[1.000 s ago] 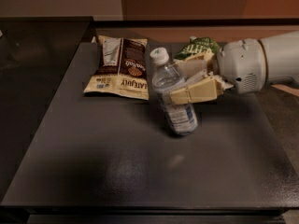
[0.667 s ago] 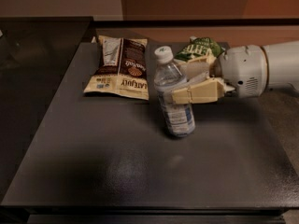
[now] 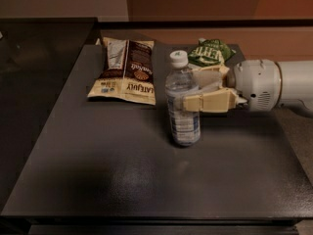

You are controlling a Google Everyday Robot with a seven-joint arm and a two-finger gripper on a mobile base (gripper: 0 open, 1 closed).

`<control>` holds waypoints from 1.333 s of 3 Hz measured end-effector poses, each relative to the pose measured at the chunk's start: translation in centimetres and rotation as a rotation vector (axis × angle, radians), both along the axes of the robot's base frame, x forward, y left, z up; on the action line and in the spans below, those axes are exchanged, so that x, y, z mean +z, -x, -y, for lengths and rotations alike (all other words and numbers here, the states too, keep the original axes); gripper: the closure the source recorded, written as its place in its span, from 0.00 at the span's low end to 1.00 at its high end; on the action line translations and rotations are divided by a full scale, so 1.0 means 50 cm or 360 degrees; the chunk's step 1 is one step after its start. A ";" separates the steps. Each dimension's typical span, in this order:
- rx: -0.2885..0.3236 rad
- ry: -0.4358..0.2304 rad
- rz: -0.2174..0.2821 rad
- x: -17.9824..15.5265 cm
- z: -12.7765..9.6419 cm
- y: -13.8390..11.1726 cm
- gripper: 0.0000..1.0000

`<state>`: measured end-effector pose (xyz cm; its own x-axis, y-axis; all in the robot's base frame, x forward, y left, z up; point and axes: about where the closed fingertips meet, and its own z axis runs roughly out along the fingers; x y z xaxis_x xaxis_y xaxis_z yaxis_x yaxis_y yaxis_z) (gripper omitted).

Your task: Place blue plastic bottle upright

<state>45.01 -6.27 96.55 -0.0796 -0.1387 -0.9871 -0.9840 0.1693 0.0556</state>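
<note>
The blue plastic bottle point(image 3: 183, 101) stands almost upright on the dark table point(image 3: 122, 165), near its middle, white cap on top and pale label low on its body. Its base rests on the table. My gripper point(image 3: 191, 93) reaches in from the right. Its cream fingers point(image 3: 211, 102) sit on either side of the bottle's middle and are opening. The white arm housing point(image 3: 259, 84) lies to the right of the bottle.
A brown-and-cream snack bag point(image 3: 126, 70) lies flat behind and left of the bottle. A green chip bag point(image 3: 209, 53) lies behind the gripper. The table's front edge runs along the bottom, with a dark counter point(image 3: 39, 48) at the left.
The bottle has tipped from a lean to almost upright, and the gripper is opening. The gripper has shifted slightly with it.
</note>
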 end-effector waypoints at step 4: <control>0.0050 -0.0137 0.0144 -0.029 0.014 0.003 0.00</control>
